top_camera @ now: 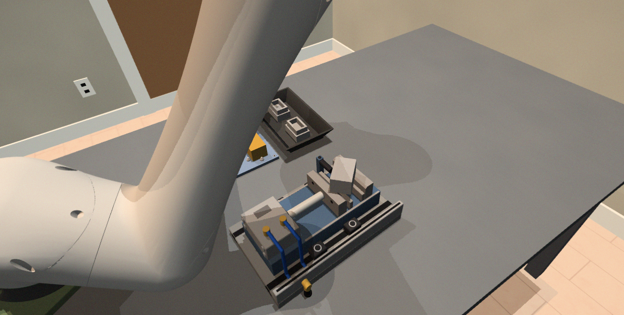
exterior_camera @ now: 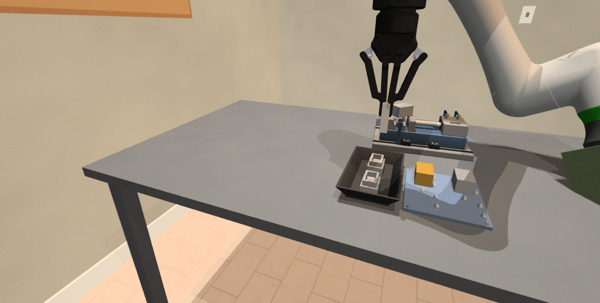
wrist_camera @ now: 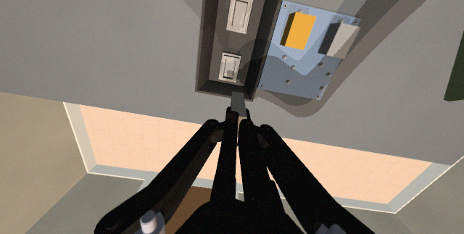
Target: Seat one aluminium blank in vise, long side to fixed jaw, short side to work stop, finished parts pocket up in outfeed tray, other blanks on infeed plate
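Blank (top_camera: 342, 175) tilts askew across vise (top_camera: 336, 226), long axis crossing its opening; gripper (exterior_camera: 388, 108) pinched narrow, empty.

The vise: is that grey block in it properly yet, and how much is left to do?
Done: two finished parts sit pocket up in the outfeed tray; a brass blank and a spare aluminium blank are on the infeed plate.
In hand: nothing; the gripper is shut and empty.
Left: the tilted blank lies across the vise jaw tops and needs seating.

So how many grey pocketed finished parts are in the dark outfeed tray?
2: one pocketed grey part at the tray's far end, the other nearer the camera. None looks hidden.
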Controlling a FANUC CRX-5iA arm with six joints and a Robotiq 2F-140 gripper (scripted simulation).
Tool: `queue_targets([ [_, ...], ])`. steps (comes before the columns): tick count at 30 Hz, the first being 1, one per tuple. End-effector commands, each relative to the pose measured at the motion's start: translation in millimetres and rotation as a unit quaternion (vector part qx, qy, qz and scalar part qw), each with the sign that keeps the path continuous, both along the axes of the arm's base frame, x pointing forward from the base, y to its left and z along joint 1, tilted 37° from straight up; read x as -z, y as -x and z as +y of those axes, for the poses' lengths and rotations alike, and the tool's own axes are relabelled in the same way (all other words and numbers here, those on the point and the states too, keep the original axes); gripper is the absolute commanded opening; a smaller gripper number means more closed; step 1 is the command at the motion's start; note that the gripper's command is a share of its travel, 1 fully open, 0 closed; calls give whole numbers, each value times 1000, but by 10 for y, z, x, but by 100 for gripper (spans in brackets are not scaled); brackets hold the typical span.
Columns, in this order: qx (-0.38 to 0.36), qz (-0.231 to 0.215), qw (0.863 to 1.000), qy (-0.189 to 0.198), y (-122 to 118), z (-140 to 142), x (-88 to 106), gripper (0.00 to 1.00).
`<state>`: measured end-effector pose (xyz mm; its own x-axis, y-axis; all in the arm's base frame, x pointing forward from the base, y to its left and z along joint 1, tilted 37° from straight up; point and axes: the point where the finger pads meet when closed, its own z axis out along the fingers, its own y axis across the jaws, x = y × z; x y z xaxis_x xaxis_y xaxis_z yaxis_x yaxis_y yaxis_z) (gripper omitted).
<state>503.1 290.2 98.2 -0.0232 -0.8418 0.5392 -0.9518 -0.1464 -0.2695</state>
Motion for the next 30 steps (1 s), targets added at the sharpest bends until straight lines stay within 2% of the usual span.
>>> queue_targets([
  [1, 0, 0, 1000, 0, -14, -21, 34, 0],
  [30, 0, 0, 1000, 0, -152, -251, 391, 0],
])
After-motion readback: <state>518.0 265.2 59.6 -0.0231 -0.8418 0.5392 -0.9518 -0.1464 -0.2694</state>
